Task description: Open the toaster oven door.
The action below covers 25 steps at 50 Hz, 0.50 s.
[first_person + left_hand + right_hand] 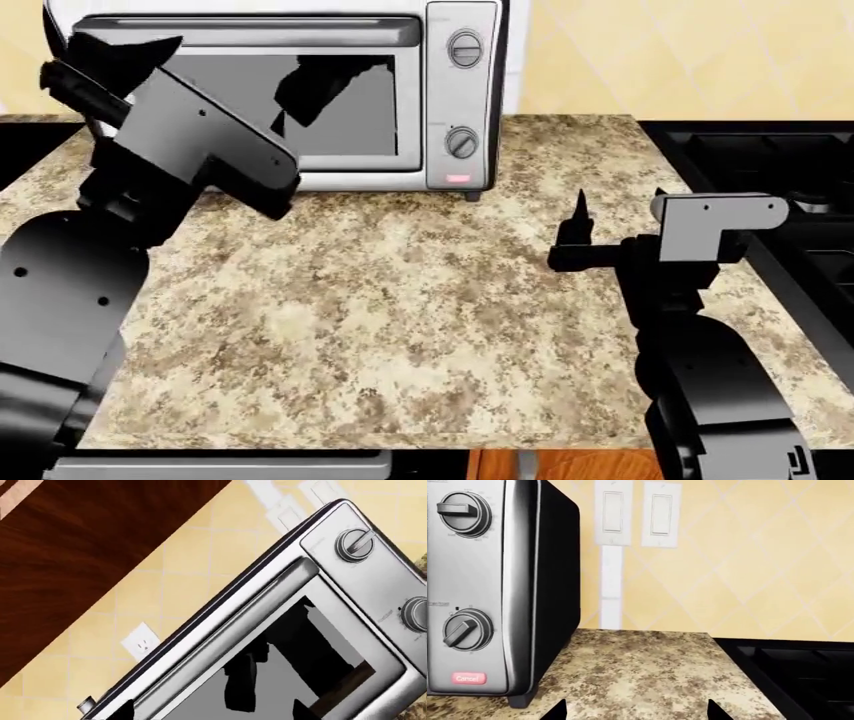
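Reaching toward the oven (pixel 287 95), the left tool (pixel 107 60) hangs raised in front of the door (pixel 254 105), near its left end and just below the handle (pixel 247 32). The door looks closed. This tool stands wide open: the head view shows only dark finger shapes against the glass, but its own wrist camera shows two dark fingertips, wide apart, at the bottom edge.

The right tool (pixel 577 232) hovers low over the tabletop (pixel 400 300), well apart from the oven, with its fingers spread wide and nothing between them.

Risks, as I judge them: the left tool could strike the glass rather than hook the handle, since it sits below the bar. A grip near the bar's end could slip off. A hard pull might drag the whole oven forward across the tabletop.

The left wrist view shows the handle close up, as a bar along the door's upper edge beside the knobs (pixel 353 544). The right wrist view shows the oven's black side, a red label (pixel 467 678) and wall switches (pixel 637 512) beyond.
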Motion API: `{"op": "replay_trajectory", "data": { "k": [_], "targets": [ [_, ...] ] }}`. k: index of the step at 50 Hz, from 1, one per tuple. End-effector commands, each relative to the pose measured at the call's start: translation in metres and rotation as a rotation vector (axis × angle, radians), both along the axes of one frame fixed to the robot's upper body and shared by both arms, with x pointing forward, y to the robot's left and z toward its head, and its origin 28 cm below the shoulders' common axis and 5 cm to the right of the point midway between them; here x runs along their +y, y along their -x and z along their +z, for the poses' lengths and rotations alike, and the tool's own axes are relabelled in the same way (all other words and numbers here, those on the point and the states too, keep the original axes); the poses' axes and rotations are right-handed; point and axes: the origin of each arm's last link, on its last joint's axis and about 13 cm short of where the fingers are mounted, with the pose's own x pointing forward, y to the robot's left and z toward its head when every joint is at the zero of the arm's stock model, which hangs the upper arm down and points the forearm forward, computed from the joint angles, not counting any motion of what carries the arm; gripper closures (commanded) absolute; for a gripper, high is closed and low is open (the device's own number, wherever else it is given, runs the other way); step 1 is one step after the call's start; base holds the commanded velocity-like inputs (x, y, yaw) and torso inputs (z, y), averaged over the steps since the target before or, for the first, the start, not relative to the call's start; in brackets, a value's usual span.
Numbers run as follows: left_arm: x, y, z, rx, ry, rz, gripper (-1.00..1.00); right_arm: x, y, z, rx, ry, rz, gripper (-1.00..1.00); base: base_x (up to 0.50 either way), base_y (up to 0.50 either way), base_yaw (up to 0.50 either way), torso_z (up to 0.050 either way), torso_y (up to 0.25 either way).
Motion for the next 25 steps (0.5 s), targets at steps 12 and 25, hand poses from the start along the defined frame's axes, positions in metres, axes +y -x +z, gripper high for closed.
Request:
{"op": "replay_trajectory", "data": {
  "k": [12,25],
  "targets": [
    [0.016,-0.009,0.043,0.106,-0.524,-0.1,-1.0,0.0,0.001,-0.001,-0.006,-0.014,0.004,-1.0,0.0,0.0,0.0,0.0,0.0],
    [0.021,-0.022,0.07,0.138,-0.593,-0.086,-1.0,-0.002,0.002,-0.002,-0.008,-0.019,-0.001,-1.0,0.0,0.0,0.0,0.0,0.0]
  ]
}}
